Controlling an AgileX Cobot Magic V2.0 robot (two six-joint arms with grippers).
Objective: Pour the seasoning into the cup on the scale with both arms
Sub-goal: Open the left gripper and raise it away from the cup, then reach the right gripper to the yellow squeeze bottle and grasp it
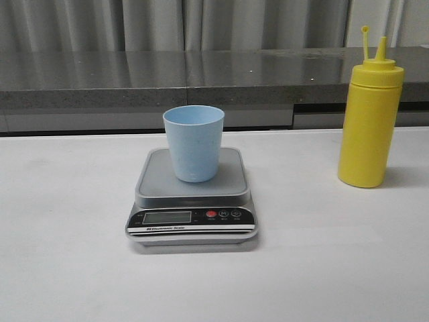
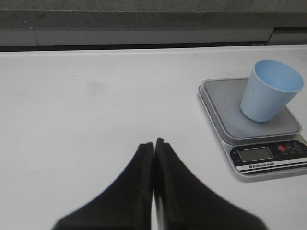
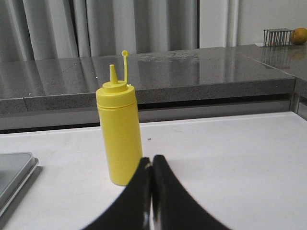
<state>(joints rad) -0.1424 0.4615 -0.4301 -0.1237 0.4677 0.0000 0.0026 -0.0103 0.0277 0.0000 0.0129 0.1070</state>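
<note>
The yellow squeeze bottle (image 1: pixel 370 114) stood upright at the right of the front frame, well apart from the scale (image 1: pixel 192 198) at centre, where the pale blue cup (image 1: pixel 194 143) rested. Its soft, smooth plastic was judged best gripped mid-body, lightly. Left gripper (image 2: pixel 154 142) and right gripper (image 3: pixel 151 159) were seen pressed together, empty. Open table (image 1: pixel 67 235) surrounded everything.

The scale (image 1: pixel 192 201) carries white lettering on its black front panel, below the display, reading roughly "Electronic Scale". Its LCD display (image 1: pixel 167 217) shows no readable digits, and the button markings are too small to read.
</note>
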